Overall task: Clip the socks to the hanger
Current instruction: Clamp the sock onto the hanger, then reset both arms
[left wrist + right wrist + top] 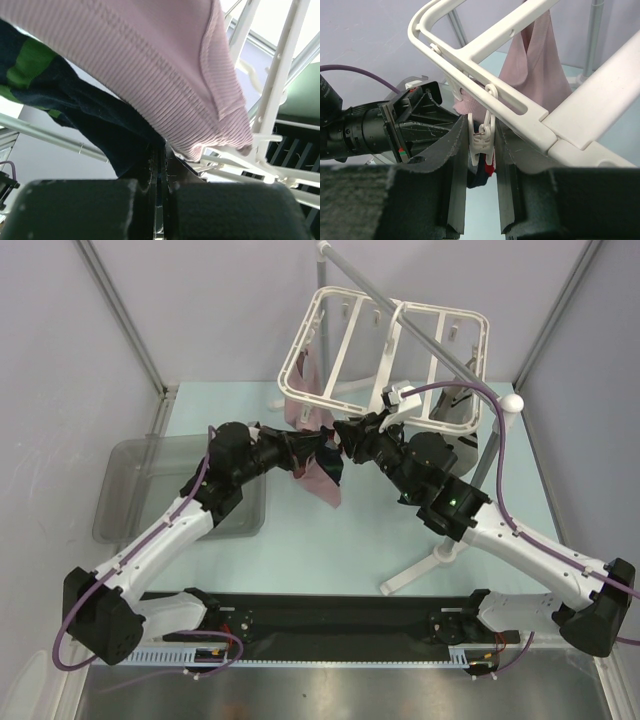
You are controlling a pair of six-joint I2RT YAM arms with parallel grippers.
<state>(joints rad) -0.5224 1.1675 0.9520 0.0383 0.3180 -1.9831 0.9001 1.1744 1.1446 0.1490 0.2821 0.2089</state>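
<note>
Right claw (481, 150) squeezes a clip (481, 136) — left claw (160, 167) pinches navy sock (112, 132), mostly hidden.

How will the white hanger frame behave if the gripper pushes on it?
Likely swings: the hanger hangs tilted from the pole, not fixed. Probably light and fairly stiff: thin open plastic bars. Its clip, pinched by the right gripper, dangles, so may twist away.

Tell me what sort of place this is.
Probably a robotics lab test cell: left arm and right arm bolted to a pale green table, plain grey partition panels around it, and a white drying hanger on a metal pole stand.
</note>
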